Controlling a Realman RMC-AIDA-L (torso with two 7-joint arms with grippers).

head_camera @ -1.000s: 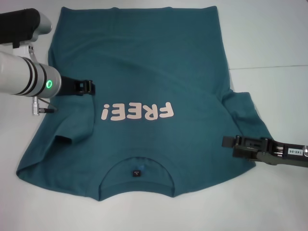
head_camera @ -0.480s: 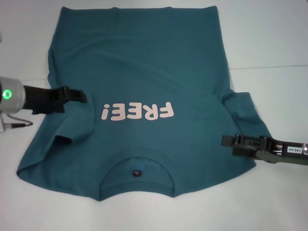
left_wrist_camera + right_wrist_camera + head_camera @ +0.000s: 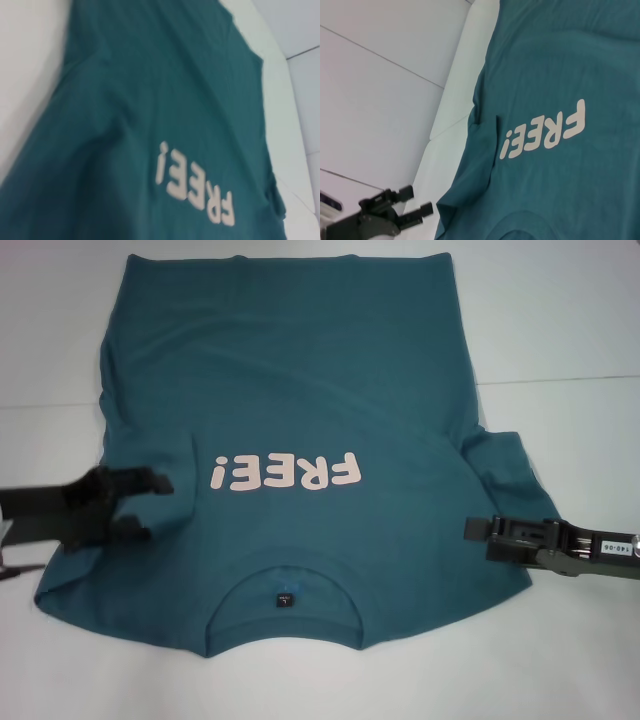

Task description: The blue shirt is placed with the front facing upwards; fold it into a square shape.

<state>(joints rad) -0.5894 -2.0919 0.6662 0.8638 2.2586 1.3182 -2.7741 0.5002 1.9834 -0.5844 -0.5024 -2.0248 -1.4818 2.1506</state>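
The blue shirt point(image 3: 300, 370) lies front up on the white table, its pink "FREE!" lettering point(image 3: 285, 472) upside down to me and its collar point(image 3: 285, 585) nearest me. My left gripper point(image 3: 156, 508) hovers open over the folded-in left sleeve point(image 3: 130, 540), with nothing between its fingers. It also shows in the right wrist view as the left gripper point(image 3: 418, 200), beside the shirt point(image 3: 570, 60). My right gripper point(image 3: 470, 531) sits at the right sleeve point(image 3: 510, 480). The left wrist view shows the shirt point(image 3: 150, 100), its lettering point(image 3: 195, 185) and bare white table.
The white table point(image 3: 560, 320) has bare surface left and right of the shirt and a thin seam point(image 3: 570, 379) across it. A small dark neck label point(image 3: 285, 598) sits inside the collar.
My left arm has drawn back and swung toward me, from the shirt's left side to over the left sleeve, and its fingers have spread. The right arm has not moved.
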